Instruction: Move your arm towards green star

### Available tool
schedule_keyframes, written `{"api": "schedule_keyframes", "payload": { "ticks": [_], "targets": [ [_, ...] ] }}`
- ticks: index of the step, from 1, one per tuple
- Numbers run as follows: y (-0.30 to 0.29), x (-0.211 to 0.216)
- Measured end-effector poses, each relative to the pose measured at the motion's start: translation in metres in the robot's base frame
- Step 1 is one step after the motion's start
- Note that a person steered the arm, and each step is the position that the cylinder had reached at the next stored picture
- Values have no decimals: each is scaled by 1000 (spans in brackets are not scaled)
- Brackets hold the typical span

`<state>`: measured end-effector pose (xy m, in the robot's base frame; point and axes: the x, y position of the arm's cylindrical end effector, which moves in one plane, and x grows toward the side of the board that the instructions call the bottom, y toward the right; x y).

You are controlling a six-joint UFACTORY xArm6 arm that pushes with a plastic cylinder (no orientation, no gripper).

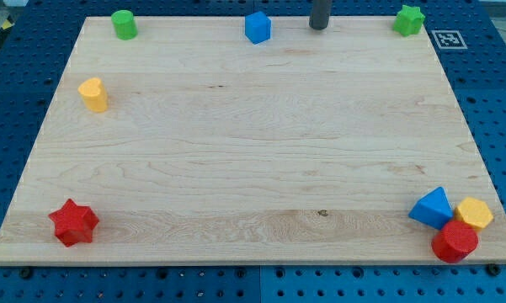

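We have a big wooden board (236, 168) and our job is to slide over to the green star (409, 19). The star sits in the board's top right corner. Our rod (320, 13) has no claw to open or shut; it only pushes. My tip (319, 28) rests near the top edge of the board, to the left of the star and well apart from it. The wood between my tip and the star is bare, so we think a straight slide to the right is the best way. We should slow down as we get close, so we do not knock the star off the corner.

Nothing stands in the way. The blue cube (258, 27) is left of the star, on the far side of my tip. The green cylinder (124, 24) and the yellow block (93, 94) are far left of the star. The red star (73, 222) is far down and left of it. The blue pyramid (431, 207), yellow cube (474, 213) and red block (455, 242) huddle far below it.
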<state>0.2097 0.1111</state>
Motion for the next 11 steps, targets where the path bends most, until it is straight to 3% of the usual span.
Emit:
{"api": "schedule_keyframes", "payload": {
  "ticks": [2,11],
  "targets": [
    [8,-18],
    [71,-17]
  ]
}}
